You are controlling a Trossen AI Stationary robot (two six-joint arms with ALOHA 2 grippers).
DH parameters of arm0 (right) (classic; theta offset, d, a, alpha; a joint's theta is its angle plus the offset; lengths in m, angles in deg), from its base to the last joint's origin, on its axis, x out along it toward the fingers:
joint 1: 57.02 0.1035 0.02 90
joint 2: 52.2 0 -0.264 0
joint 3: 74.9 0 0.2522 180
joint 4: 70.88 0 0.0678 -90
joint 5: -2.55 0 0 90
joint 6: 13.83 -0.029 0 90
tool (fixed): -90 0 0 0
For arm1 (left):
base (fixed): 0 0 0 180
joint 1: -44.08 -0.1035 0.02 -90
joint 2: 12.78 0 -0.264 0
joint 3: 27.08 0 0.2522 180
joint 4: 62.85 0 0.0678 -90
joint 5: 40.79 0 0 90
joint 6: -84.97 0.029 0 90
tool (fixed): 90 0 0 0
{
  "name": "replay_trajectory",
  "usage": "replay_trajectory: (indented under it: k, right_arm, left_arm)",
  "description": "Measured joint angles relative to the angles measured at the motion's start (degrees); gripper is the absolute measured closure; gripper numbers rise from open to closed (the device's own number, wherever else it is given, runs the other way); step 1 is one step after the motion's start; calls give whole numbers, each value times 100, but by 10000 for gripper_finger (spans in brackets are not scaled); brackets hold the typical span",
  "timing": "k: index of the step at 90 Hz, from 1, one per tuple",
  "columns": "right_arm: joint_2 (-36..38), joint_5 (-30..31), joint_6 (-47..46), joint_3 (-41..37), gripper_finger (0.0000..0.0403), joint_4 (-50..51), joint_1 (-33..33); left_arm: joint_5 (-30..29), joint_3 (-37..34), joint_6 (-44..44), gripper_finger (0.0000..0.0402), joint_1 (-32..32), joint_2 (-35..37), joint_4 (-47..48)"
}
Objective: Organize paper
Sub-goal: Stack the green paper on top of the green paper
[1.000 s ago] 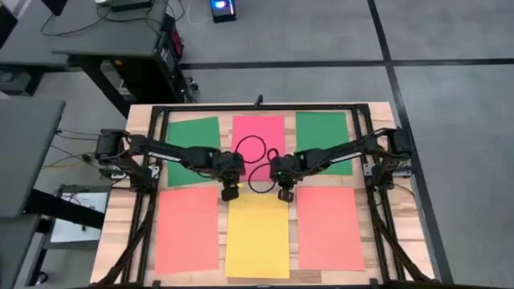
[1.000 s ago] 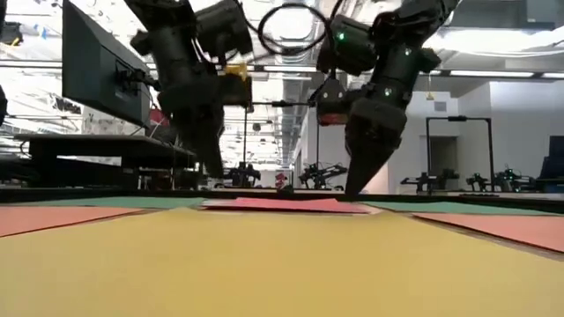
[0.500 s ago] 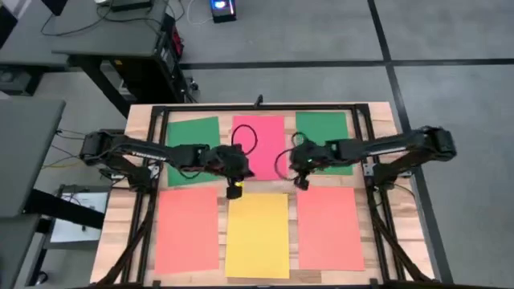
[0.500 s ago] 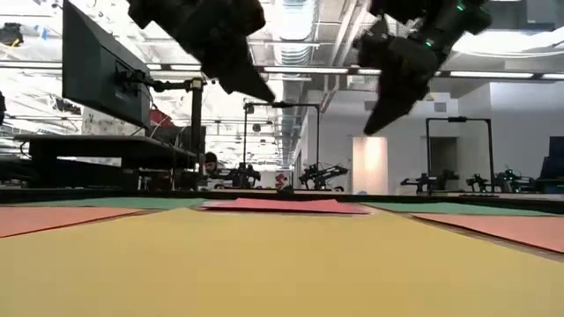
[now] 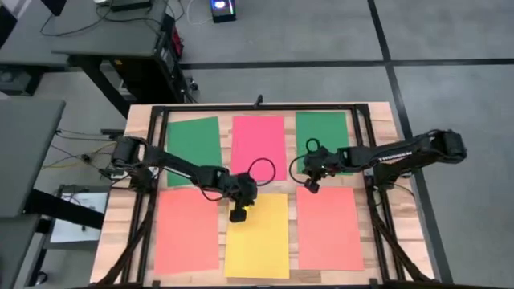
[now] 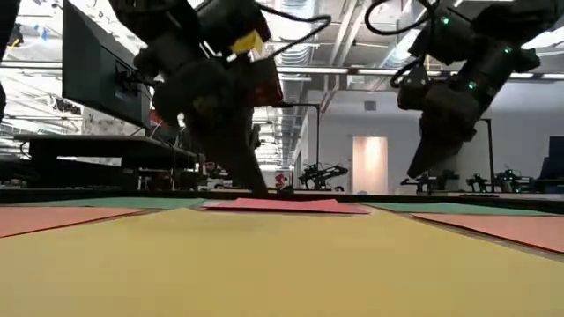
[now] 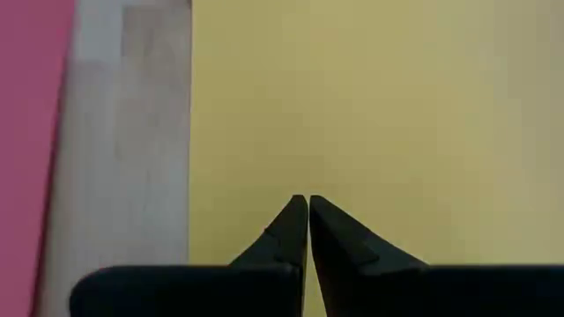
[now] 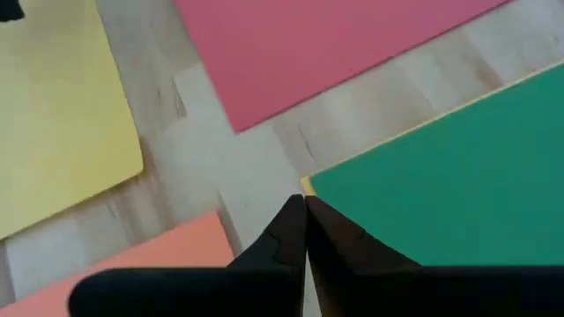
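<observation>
High view: six paper sheets lie in two rows on the table. Left gripper is over the yellow sheet's far-left corner; right gripper is by the right green sheet.

Wrist views: both grippers' fingers are together, holding nothing.

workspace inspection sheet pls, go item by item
surface: wooden table with a black frame.
job's things: six sheets in two rows. Far row: green sheet, pink sheet, second green sheet. Near row: orange sheet, yellow sheet, second orange sheet.
clutter: nothing seen.
grippers: left gripper shut, over the yellow sheet's far edge; right gripper shut, at the second green sheet's near corner.
cables: black loops on both arms.
surroundings: desks beyond the table, monitor in the low view.
</observation>
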Motion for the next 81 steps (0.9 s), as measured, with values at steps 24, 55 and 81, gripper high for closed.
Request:
replay_trajectory:
  k: [24,55,81]
  right_arm:
    - [0,41,68,0,403,-96,-129]
    - [0,476,180,0,403,-93,-237]
    - [0,560,214,2,403,-103,-260]
  left_arm:
    - [-320,2,-89,402,-158,-74,172]
    - [-332,0,-19,402,-418,-74,222]
    - [-313,11,5,402,-229,20,-107]
